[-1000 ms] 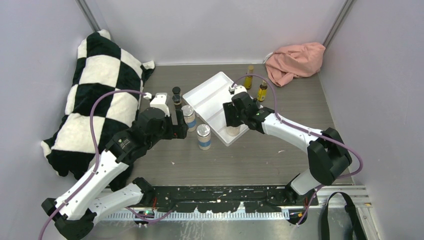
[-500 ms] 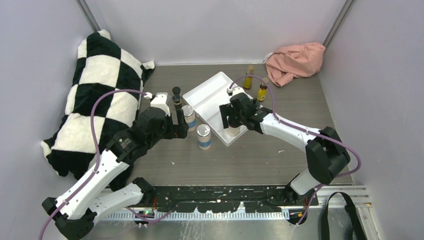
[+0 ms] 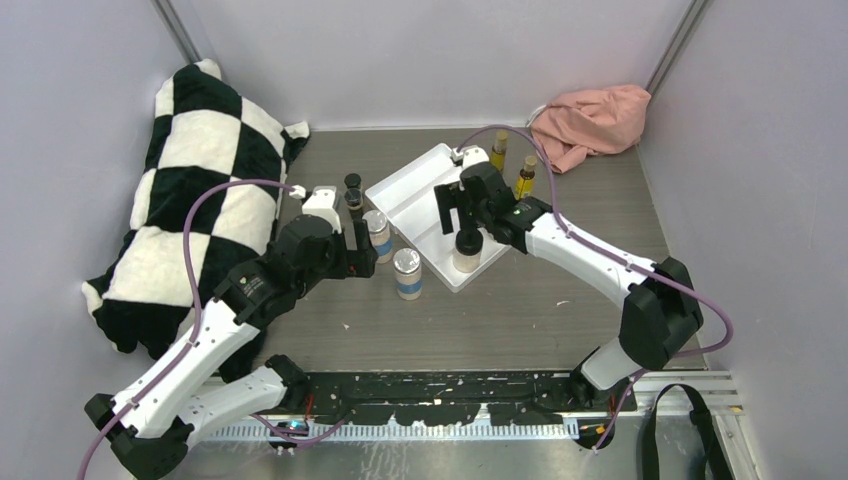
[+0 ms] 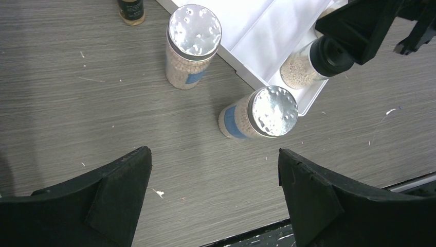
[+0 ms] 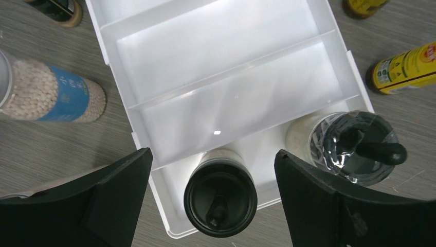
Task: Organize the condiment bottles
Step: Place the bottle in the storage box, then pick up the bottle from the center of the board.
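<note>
Hovering with jaws spread and empty, right gripper above two black-capped jars standing in the white tray's end compartment, left gripper likewise wide open, holding nothing, over the table near two silver-lidded jars just beside the tray

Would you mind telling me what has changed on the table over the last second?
The right gripper opened and let go of the tan black-capped jar, which now stands free at the near end of the white tray. The gripper then drew back toward the far side. The left gripper stayed open beside the silver-lidded jars, and nothing else visibly moved.
</note>
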Robot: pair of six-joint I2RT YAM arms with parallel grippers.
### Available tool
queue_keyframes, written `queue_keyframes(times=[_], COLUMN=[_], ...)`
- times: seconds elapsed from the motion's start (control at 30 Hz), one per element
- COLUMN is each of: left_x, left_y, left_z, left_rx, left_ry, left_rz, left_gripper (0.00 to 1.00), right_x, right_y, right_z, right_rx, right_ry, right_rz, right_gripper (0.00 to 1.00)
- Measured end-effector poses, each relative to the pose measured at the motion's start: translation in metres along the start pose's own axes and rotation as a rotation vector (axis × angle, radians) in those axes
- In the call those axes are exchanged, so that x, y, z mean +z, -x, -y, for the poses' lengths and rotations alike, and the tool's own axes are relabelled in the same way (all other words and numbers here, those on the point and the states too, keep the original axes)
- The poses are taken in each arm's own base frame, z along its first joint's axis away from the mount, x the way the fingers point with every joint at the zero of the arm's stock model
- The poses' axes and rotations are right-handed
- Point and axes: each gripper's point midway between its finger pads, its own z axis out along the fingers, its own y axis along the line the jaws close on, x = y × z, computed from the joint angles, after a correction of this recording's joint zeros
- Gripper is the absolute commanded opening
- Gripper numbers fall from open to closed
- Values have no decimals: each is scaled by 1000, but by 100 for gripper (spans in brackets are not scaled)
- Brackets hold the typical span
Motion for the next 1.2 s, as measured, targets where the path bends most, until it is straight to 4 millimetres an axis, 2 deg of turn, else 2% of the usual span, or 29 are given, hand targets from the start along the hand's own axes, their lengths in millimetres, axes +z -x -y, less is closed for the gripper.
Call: queue_keyframes(times=[0.17, 0.4, 0.9, 1.2], left_x=[0, 1, -1, 0], left_y=[1, 2, 3, 4], left_z=[0, -2, -5, -7], left_rx=[0, 0, -2, -2], left_ry=[4, 12, 25, 35], left_rz=[5, 9, 24, 28], left_gripper=[94, 94, 94, 94], right_x=[-19, -41, -76, -80], right_y=[21, 29, 13, -5], right_z=[-8, -24, -71, -94], right_rx=[-17, -51, -120, -152], right_ry=[24, 75, 237, 298], right_rz=[43, 73, 67, 24], right_gripper=[94, 93, 93, 93])
